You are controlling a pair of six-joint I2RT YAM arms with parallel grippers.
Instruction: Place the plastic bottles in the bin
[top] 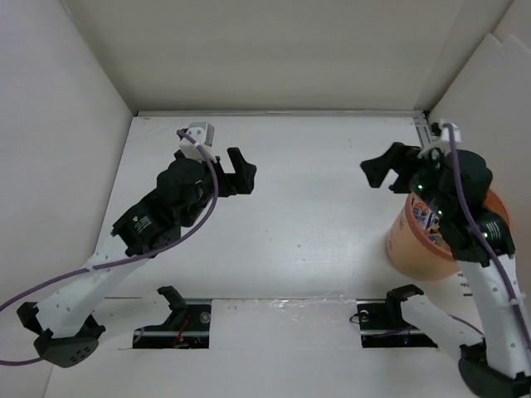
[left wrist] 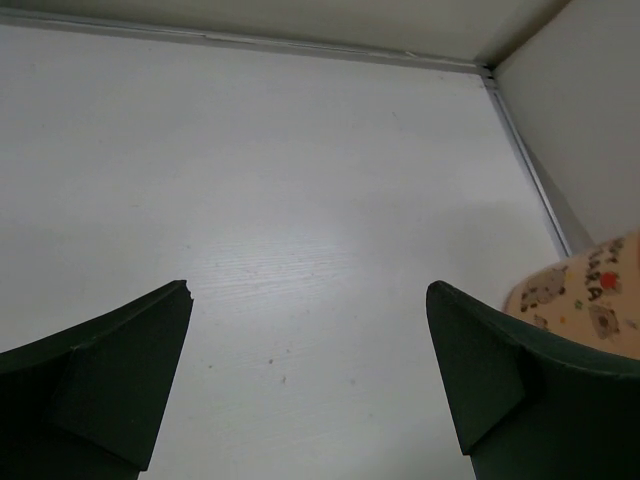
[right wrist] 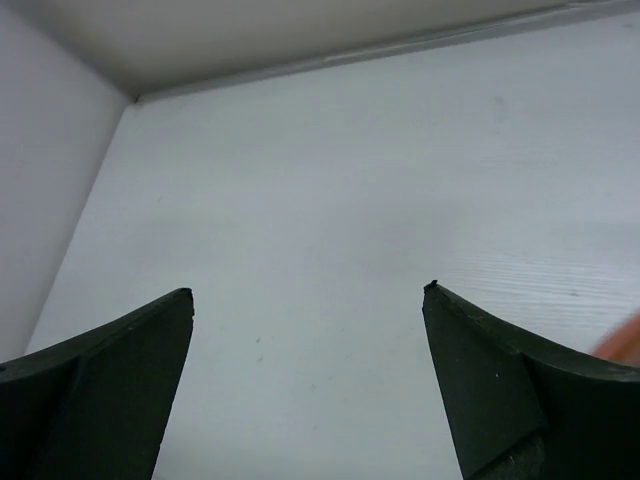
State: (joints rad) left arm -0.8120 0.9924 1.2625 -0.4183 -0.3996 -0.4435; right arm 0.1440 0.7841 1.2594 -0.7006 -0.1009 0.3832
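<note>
From above, the left arm reaches forward over the table, the left gripper spread wide and empty. The right arm bends over the bin at the right edge, the right gripper also agape and empty, with the plastic bottles inside the bin. Only the left wrist view shows a peach patterned surface at its right margin. The right wrist view shows an orange sliver there.

A white desk sits boxed in by plain white walls. A thin metal strip runs along its far edge. Near the front a seam crosses it, with two dark cut-outs beyond.
</note>
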